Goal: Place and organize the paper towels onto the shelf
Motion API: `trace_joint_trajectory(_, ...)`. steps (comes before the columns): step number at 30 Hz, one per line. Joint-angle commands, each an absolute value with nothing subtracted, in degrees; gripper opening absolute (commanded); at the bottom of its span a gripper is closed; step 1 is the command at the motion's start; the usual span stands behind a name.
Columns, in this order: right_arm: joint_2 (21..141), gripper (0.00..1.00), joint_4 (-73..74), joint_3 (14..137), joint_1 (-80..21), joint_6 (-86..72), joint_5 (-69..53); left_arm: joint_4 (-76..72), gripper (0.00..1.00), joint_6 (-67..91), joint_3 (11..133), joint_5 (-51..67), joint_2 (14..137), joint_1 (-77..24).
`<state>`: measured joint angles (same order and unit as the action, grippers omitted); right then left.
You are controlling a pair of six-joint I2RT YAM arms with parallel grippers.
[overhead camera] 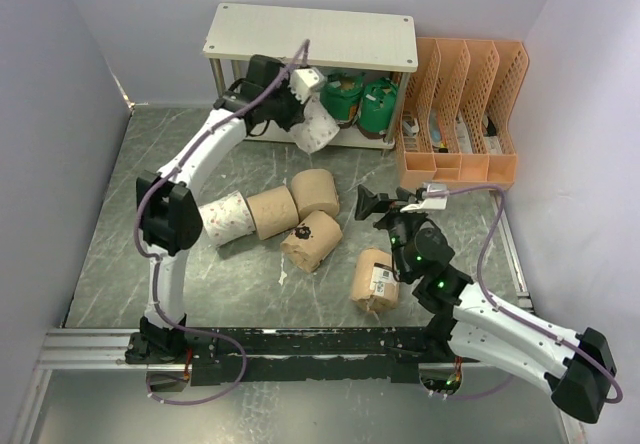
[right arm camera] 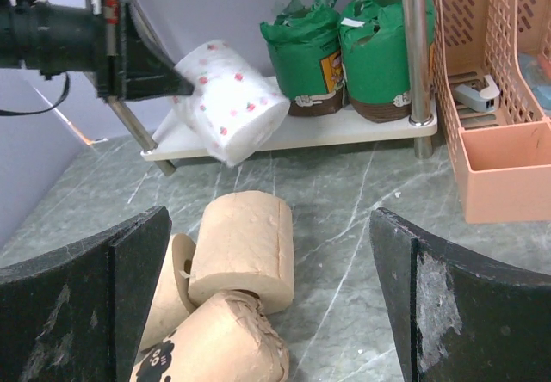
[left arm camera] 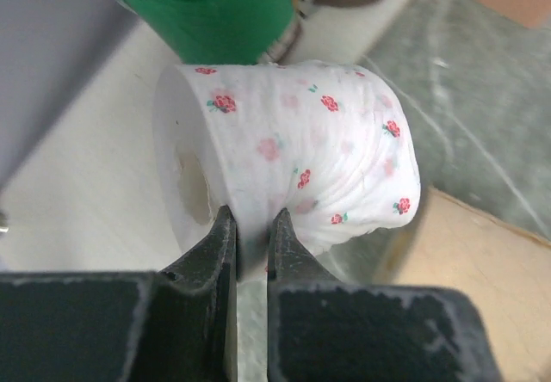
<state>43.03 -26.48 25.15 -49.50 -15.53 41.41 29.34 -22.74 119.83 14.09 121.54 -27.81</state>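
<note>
The shelf (overhead camera: 310,34) stands at the back; two green-wrapped rolls (overhead camera: 362,100) sit on its lower board (right arm camera: 284,132). My left gripper (left arm camera: 250,227) is shut on the edge of a white rose-patterned roll (left arm camera: 318,158), held tilted just above the lower board's front edge (overhead camera: 316,124), left of the green rolls. On the table lie another white patterned roll (overhead camera: 228,218), two bare tan rolls (overhead camera: 272,211) (overhead camera: 315,192) and two paper-wrapped rolls (overhead camera: 312,240) (overhead camera: 375,279). My right gripper (overhead camera: 385,204) is open and empty, above the table right of the bare tan roll (right arm camera: 245,249).
An orange perforated file organizer (overhead camera: 460,114) stands right of the shelf, against its right leg (right arm camera: 417,55). White walls enclose the marbled table on three sides. A black rail runs along the near edge (overhead camera: 300,344).
</note>
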Motion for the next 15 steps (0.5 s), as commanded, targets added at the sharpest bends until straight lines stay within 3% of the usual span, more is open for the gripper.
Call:
trace_joint_trajectory(1,40.8,1.00,-26.9,24.1,-49.2,-16.1,41.9,39.5,0.07,-18.6,119.5,35.9,115.7,-24.5)
trace_joint_trajectory(8,44.7,1.00,-25.6,24.8,-49.1,-14.4,38.6,55.9,0.07,-27.2,113.9,60.4,110.7,-19.9)
trace_joint_trajectory(15,56.5,1.00,-27.9,32.4,-49.2,-12.7,24.9,79.7,0.07,-55.8,113.4,69.5,107.5,-19.7)
